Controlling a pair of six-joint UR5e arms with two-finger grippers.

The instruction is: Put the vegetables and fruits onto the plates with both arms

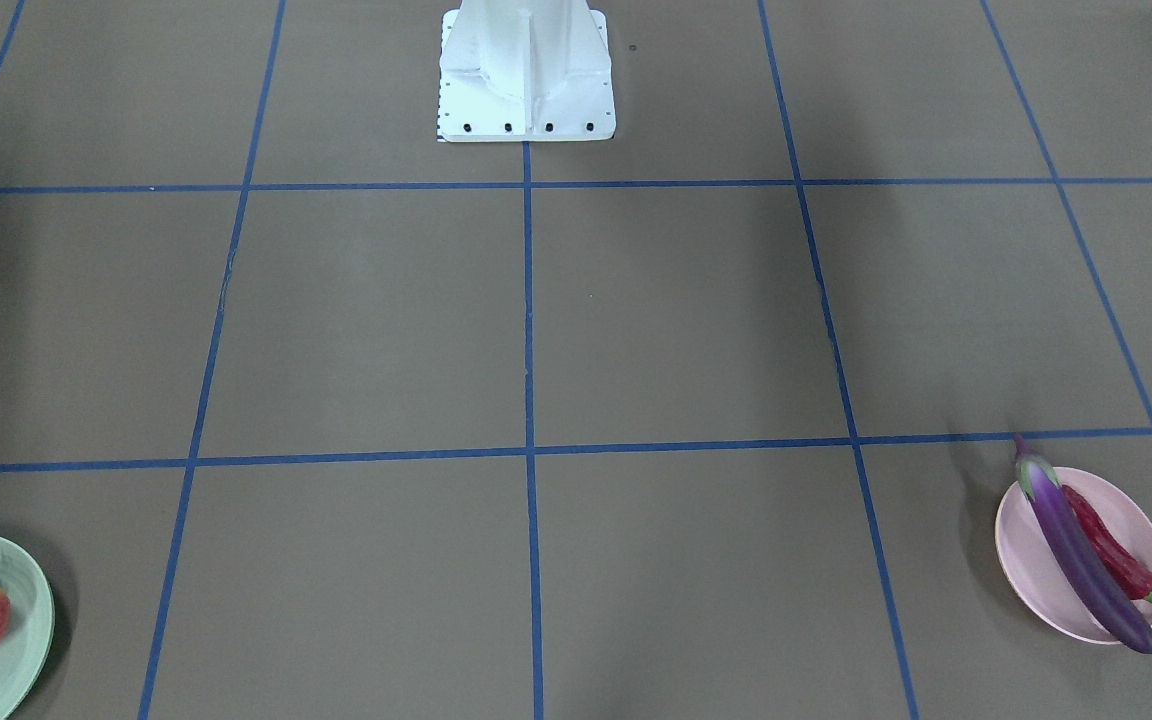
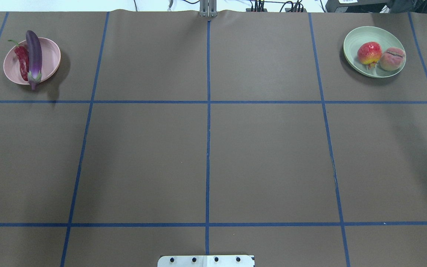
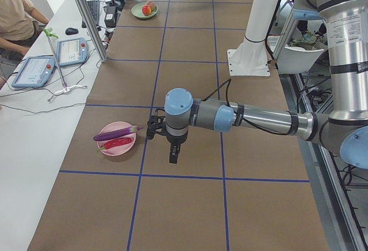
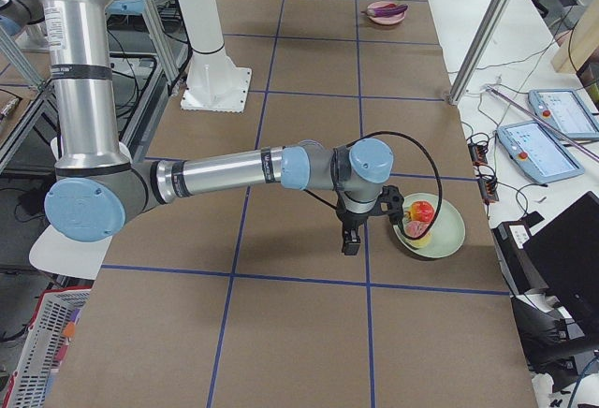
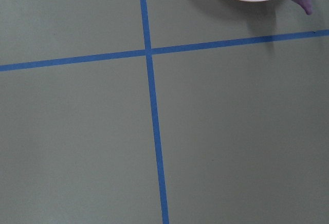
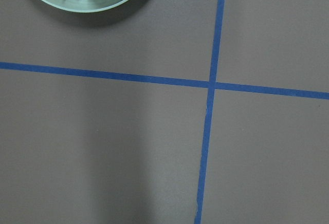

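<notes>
The purple eggplant (image 2: 34,55) and the red chili (image 2: 22,61) lie side by side on the pink plate (image 2: 52,55) at the far left; the eggplant's ends overhang the rim. The pomegranate-like fruit (image 2: 369,52) and the peach (image 2: 392,58) sit on the mint green plate (image 2: 354,44) at the far right. My left gripper (image 3: 172,158) shows only in the exterior left view, above the table beside the pink plate (image 3: 109,149). My right gripper (image 4: 350,242) shows only in the exterior right view, beside the green plate (image 4: 449,230). I cannot tell whether either is open or shut.
The white base block (image 2: 206,260) stands at the table's near edge. Blue tape lines (image 2: 208,148) divide the brown table into squares. Aluminium posts (image 3: 86,15), tablets (image 3: 34,69) and a seated operator (image 3: 14,15) are along the far side.
</notes>
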